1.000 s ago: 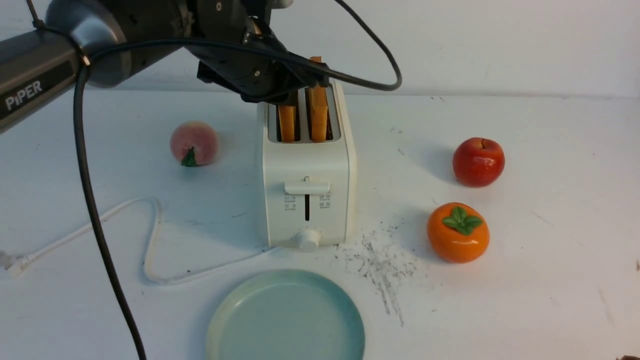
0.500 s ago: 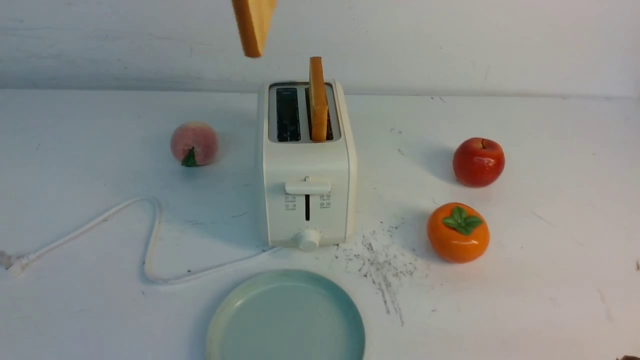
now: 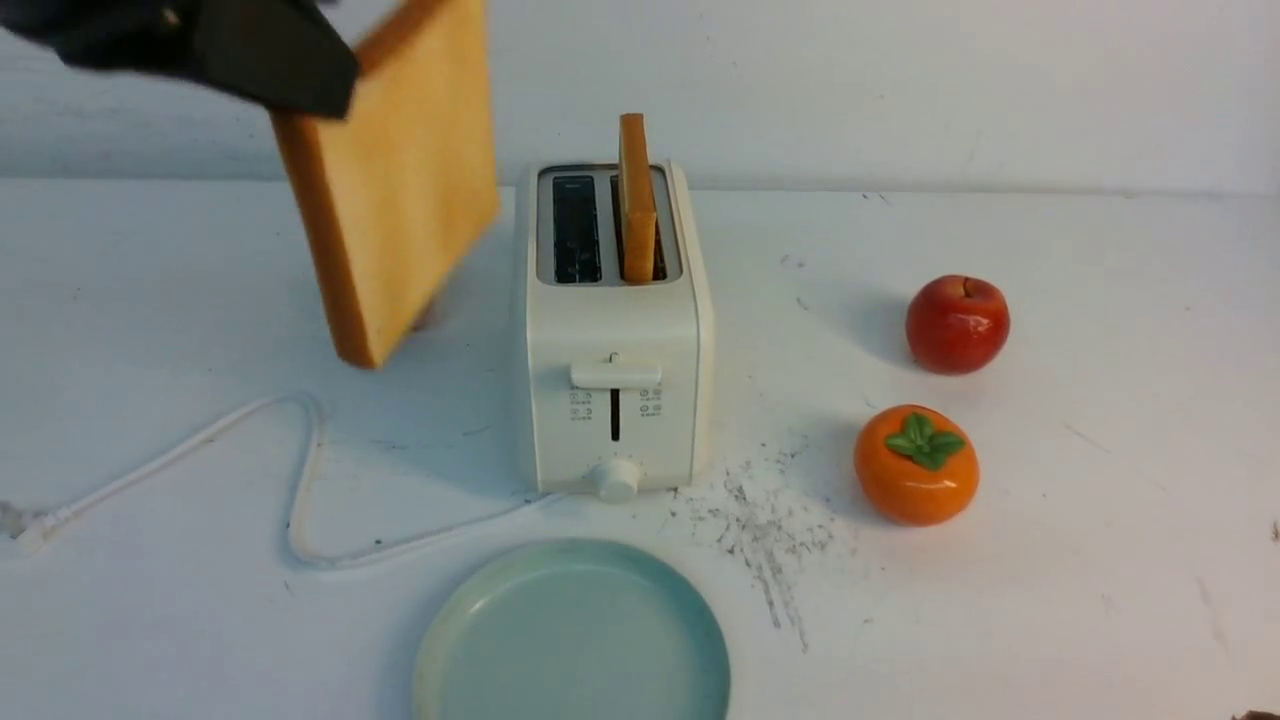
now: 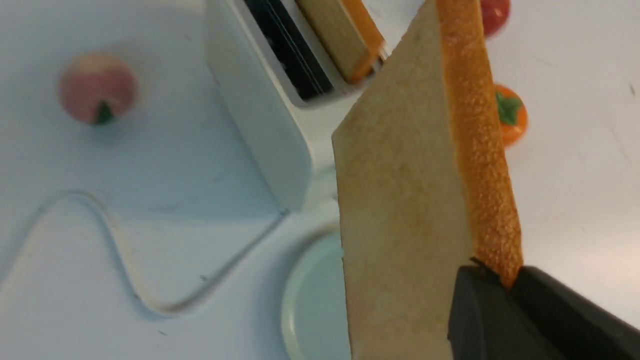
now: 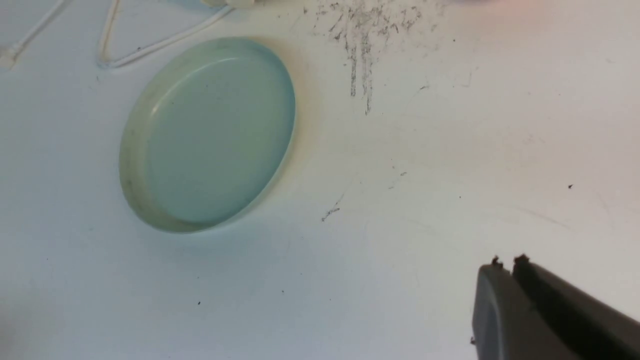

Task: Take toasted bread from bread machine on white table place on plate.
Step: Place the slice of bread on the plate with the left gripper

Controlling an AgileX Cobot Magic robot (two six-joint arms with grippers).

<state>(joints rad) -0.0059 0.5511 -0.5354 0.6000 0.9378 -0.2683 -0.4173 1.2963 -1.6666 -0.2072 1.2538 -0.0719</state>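
Bread came clear of the toaster within the last second. You had your left claw down on the slice in the left slot, then it rose past the top of the front view. After that it hung lower, in the air just left of the toaster, tilted, with its broad face turned toward the front camera. The left claw was clamped on one crust corner and carried the slice from above. The left slot stood dark and empty, and the second slice stood upright in the right slot, untouched. The plate lay bare on the worktop in front of the toaster. Your right claw sat above the worktop apart from the plate, jaws together and holding nothing. I judged the pull-out done for the first slice. That left you to bring it down and across to the plate, lay it flat, and then fetch the other.
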